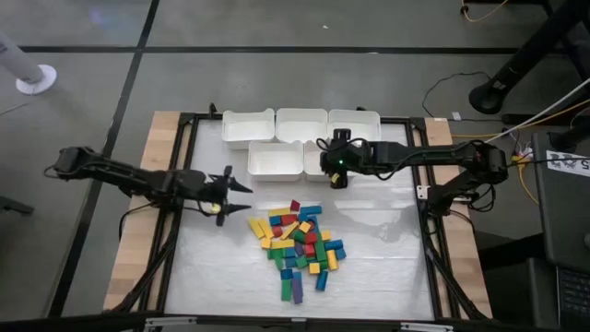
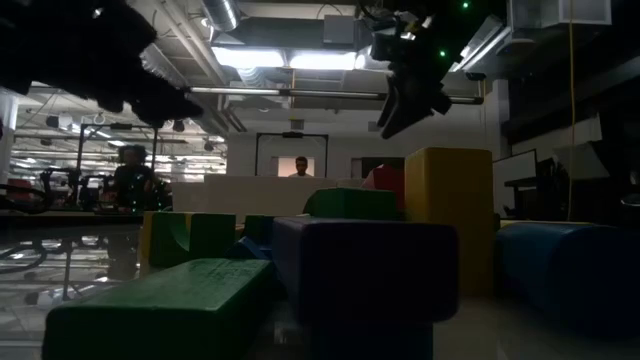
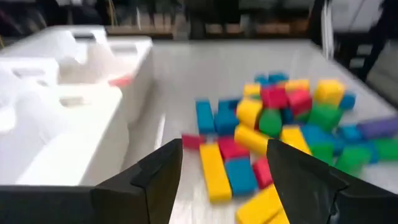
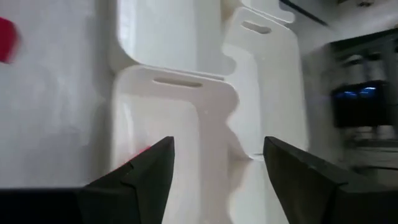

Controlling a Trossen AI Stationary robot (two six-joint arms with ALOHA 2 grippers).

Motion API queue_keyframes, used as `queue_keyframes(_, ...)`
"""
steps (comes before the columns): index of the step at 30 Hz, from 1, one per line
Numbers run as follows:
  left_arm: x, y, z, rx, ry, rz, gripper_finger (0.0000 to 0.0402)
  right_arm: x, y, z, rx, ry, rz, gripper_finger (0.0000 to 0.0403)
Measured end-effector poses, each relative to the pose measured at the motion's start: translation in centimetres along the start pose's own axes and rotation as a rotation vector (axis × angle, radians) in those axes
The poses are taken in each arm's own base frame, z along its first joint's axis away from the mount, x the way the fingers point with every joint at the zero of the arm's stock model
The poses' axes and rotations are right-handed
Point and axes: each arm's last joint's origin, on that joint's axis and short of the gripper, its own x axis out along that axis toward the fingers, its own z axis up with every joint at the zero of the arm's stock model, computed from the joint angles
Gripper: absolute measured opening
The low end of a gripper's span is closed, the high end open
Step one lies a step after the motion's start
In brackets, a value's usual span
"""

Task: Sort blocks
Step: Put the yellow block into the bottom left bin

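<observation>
A heap of small blocks [image 1: 297, 244] in red, yellow, green, blue and purple lies on the white table sheet; the left wrist view shows the heap [image 3: 280, 124] straight ahead. My left gripper [image 1: 241, 197] hovers open just left of the heap, pointing at it, with nothing between its fingers [image 3: 224, 146]. My right gripper [image 1: 334, 177] is open and tilted down above the front-right white bin [image 4: 161, 118], where a red piece [image 4: 142, 149] shows. The same red piece [image 3: 121, 79] is also seen from the left wrist. In the low view the right gripper [image 2: 405, 105] hangs high above the blocks.
Five white bins stand at the far side: three in a back row [image 1: 301, 124] and two in front [image 1: 276, 160]. A black frame [image 1: 184, 148] borders the table. Bare sheet [image 1: 378, 258] lies right of the heap. People stand in the room behind [image 2: 300, 167].
</observation>
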Motion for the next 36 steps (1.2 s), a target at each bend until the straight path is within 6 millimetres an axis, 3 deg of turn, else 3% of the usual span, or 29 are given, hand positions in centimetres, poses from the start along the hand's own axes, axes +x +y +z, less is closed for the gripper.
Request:
queue_keyframes(12, 2.9, -1.2, -2.5, 0.195, 0.240, -0.077, 0.0224, -0.1, 0.6, 0.2, 0.131, -0.067, 0.197, 0.0248)
queue_keyframes(36, 5.2, -2.0, -5.7, 0.175, 0.387, -0.225, 0.0224, -0.1, 0.6, 0.2, 0.134, -0.074, 0.219, 0.0248)
